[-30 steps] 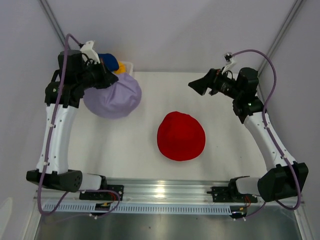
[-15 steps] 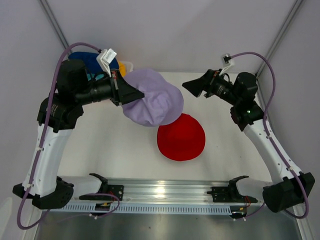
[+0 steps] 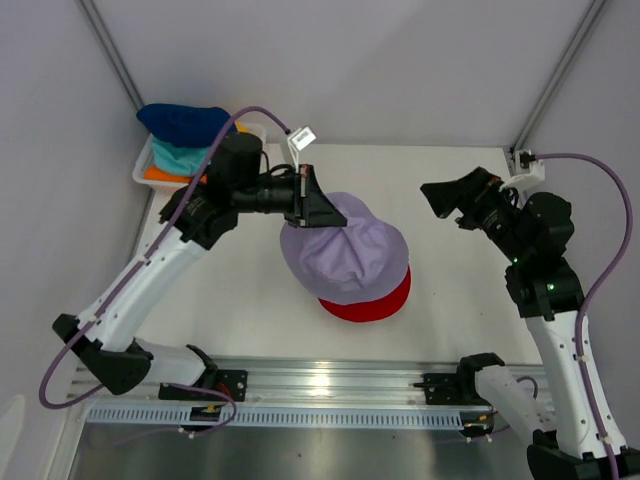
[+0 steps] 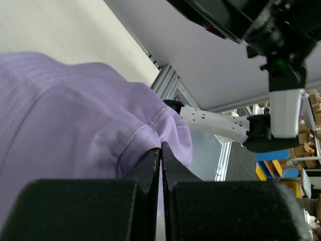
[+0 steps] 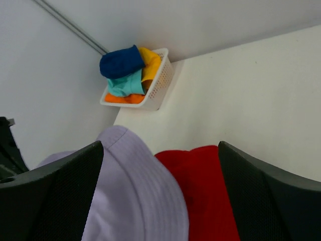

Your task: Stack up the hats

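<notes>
The left gripper [image 4: 160,150] is squeezed tight on a fold of the lilac hat [image 3: 345,255]. The hat hangs from it right over the red hat [image 3: 385,300]. It hides most of the red one, and only a red edge peeks out at the near side. I cannot tell if the lilac hat is resting on the red one yet.

The right gripper [image 3: 447,200] is off to the side, well away from both hats. Its fingers are wide apart and it holds nothing.

The red hat lies in the middle of the table [image 3: 230,300]. I think the first stacking step is almost done, but the lilac hat has not been let go. A blue hat [image 5: 120,61], a teal hat [image 5: 123,85], a yellow hat [image 5: 150,60] and an orange hat [image 5: 123,98] sit in the basket [image 5: 160,90] in the far left corner. They all wait to be stacked.

A small white tag [image 3: 303,135] hangs by the left arm. Its marks are too small to read.
</notes>
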You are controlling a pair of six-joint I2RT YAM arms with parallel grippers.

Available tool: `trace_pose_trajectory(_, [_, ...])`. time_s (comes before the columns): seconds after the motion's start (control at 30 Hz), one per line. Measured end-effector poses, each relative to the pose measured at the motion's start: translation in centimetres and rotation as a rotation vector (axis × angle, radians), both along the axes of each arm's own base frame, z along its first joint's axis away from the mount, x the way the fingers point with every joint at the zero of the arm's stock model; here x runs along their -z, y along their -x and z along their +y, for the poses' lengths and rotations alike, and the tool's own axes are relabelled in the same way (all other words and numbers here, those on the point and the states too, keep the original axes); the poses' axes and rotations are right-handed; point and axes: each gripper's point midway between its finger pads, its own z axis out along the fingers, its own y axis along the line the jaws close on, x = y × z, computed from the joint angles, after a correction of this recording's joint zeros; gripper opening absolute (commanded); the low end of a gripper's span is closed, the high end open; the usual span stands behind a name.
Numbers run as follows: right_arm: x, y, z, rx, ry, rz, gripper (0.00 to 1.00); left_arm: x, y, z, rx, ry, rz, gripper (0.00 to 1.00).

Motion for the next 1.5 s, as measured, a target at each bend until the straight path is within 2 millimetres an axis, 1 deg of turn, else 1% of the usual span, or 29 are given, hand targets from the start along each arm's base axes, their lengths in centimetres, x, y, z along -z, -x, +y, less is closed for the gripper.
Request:
trace_pose_trajectory(0.07, [1.2,0.5,-0.7,0.023,-0.009,0.037,0.99,1.6,-1.0,-1.1,-0.005,-0.019,0.037,0.01])
trace_pose_trajectory(0.13, [2.6,1.0,-0.5,0.011,-0.019,0.076,1.0,2.9,-1.9,-2.1,-0.006,-0.034,0.064,0.01])
trace_pose_trajectory(0.23, [5.1,1.4,0.0,-0.017,-0.036,0.14,0.99,3.9,-2.8,-3.3,-0.001,-0.038,0.081,0.01])
trace_pose_trajectory(0.37, [8.4,1.5,0.6,-0.046,-0.05,0.227,0.99,5.4,-3.3,-4.7,0.013,-0.048,0.107,0.01])
trace_pose_trajectory(0.43, [10.2,1.6,0.7,-0.052,-0.051,0.269,0.99,6.7,-3.5,-5.1,0.015,-0.065,0.126,0.01])
trace_pose_trajectory(0.5, [11.4,1.7,0.7,-0.053,-0.049,0.293,0.99,8.6,-3.7,-5.2,0.001,-0.094,0.15,0.01])
trace_pose_trajectory(0.6, [12.7,2.0,0.8,-0.056,-0.046,0.311,0.99,11.2,-4.1,-5.0,-0.029,-0.144,0.188,0.01])
trace_pose_trajectory(0.67, [13.1,2.1,0.7,-0.055,-0.045,0.317,0.99,12.6,-4.2,-4.7,-0.046,-0.171,0.205,0.01])
trace_pose_trajectory(0.73, [13.4,2.1,0.7,-0.055,-0.044,0.322,0.99,13.6,-4.2,-4.6,-0.053,-0.185,0.216,0.01])
trace_pose_trajectory(0.77, [13.5,2.1,0.7,-0.055,-0.043,0.321,0.99,14.0,-4.2,-4.6,-0.054,-0.184,0.225,0.02])
trace_pose_trajectory(0.87, [13.9,2.1,0.7,-0.055,-0.039,0.329,1.0,13.8,-4.4,-4.7,-0.053,-0.168,0.22,0.34])
trace_pose_trajectory(0.9, [14.2,2.1,0.7,-0.055,-0.038,0.334,0.99,13.6,-4.3,-4.8,-0.047,-0.159,0.219,0.54])
trace_pose_trajectory(0.97, [14.6,2.1,0.7,-0.055,-0.035,0.343,0.99,12.6,-4.1,-4.8,-0.03,-0.126,0.211,0.69])
trace_pose_trajectory(1.0, [14.8,2.1,0.7,-0.055,-0.034,0.347,0.99,12.2,-4.1,-4.6,-0.034,-0.121,0.193,0.83])
trace_pose_trajectory(1.07, [14.9,2.1,0.7,-0.055,-0.033,0.35,0.99,11.3,-4.4,-3.7,-0.059,-0.112,0.173,0.9])
trace_pose_trajectory(1.1, [14.9,2.1,0.7,-0.055,-0.032,0.349,0.99,10.9,-4.8,-2.9,-0.085,-0.109,0.165,0.98])
trace_pose_trajectory(1.2, [15.0,1.9,0.8,-0.061,-0.024,0.346,0.99,10.0,-6.4,0.1,-0.183,-0.103,0.134,0.99])
trace_pose_trajectory(1.33, [15.5,1.5,1.0,-0.073,-0.017,0.361,0.98,9.4,-7.8,4.3,-0.306,-0.089,0.11,0.99])
trace_pose_trajectory(1.4, [15.9,1.1,1.2,-0.08,-0.016,0.371,0.96,9.4,-8.1,5.8,-0.346,-0.082,0.105,1.0])
trace_pose_trajectory(1.5, [16.3,0.6,1.3,-0.085,-0.014,0.376,0.94,9.9,-8.6,7.2,-0.39,-0.081,0.091,0.99])
